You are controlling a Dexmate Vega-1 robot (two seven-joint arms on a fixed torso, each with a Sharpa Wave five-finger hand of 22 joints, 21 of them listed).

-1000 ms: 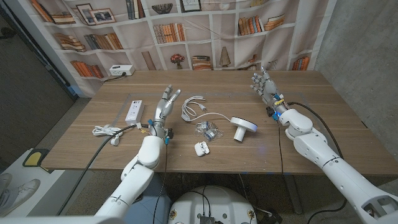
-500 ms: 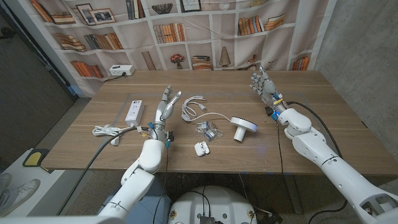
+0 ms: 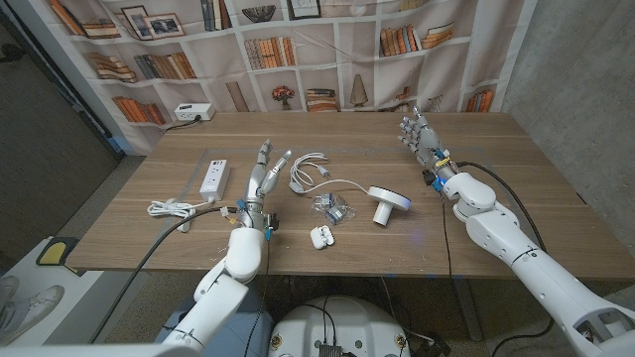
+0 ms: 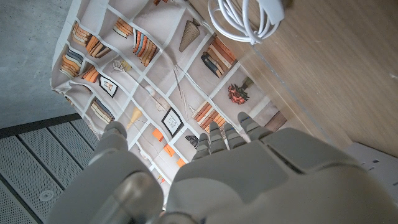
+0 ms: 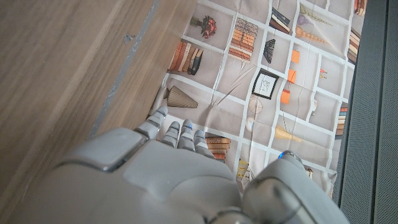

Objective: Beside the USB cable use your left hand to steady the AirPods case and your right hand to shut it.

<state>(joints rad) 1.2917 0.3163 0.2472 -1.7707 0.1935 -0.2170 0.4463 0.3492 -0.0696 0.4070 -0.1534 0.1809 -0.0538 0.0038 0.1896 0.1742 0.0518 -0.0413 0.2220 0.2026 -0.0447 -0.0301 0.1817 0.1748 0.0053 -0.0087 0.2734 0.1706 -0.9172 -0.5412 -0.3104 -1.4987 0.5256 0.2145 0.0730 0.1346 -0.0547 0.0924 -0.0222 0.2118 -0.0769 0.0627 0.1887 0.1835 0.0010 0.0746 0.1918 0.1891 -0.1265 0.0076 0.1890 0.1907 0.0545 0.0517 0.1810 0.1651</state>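
Note:
The white AirPods case lies near the table's front edge with its lid up. Behind it a coiled white USB cable runs toward the middle of the table; its coil also shows in the left wrist view. My left hand is raised to the left of the case, fingers extended and apart, holding nothing. Far to the right and farther back my right hand is held up with spread, empty fingers. The palms of both hands show in the wrist views.
A white round stand and a small pile of clear-wrapped items lie right of and behind the case. A white power strip and a white plug with cord lie at the left. A bookshelf backdrop hangs behind the table.
My left forearm has swung a little to the right and the hand has edged toward the table's front edge. The right hand and the case have not moved.

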